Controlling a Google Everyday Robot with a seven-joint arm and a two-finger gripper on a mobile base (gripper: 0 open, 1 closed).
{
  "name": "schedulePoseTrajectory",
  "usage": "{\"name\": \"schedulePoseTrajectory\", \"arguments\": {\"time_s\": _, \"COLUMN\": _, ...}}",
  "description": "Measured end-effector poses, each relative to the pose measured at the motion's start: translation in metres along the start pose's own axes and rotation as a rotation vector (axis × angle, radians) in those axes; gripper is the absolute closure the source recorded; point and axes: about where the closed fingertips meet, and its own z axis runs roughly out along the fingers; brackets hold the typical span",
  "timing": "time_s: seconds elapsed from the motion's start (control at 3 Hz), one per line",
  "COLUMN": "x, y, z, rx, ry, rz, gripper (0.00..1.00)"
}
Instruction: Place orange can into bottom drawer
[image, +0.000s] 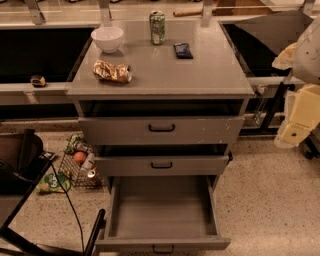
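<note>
The orange can (113, 71), dented and shiny, lies on its side on the left part of the grey cabinet top (165, 75). The bottom drawer (162, 210) is pulled far out, and its plain grey inside holds nothing. My arm shows at the right edge of the view, with the gripper (292, 134) at its lower end. It hangs beside the cabinet's right side, well away from the can and holding nothing that I can see.
A white bowl (107, 38), an upright green can (157, 27) and a dark packet (183, 50) stand on the cabinet top. The top drawer (161, 129) and middle drawer (161, 165) are slightly open. A wire basket (80, 167) of items and a black chair (20, 160) with a cable are on the floor at left.
</note>
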Motion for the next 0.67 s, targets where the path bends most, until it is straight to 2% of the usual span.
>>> {"name": "schedulePoseTrajectory", "arguments": {"time_s": 0.33, "x": 0.0, "y": 0.0, "z": 0.0, "rx": 0.0, "ry": 0.0, "rz": 0.0, "gripper": 0.0}}
{"name": "schedulePoseTrajectory", "arguments": {"time_s": 0.67, "x": -0.006, "y": -0.01, "z": 0.006, "rx": 0.051, "ry": -0.036, "rz": 0.041, "gripper": 0.0}}
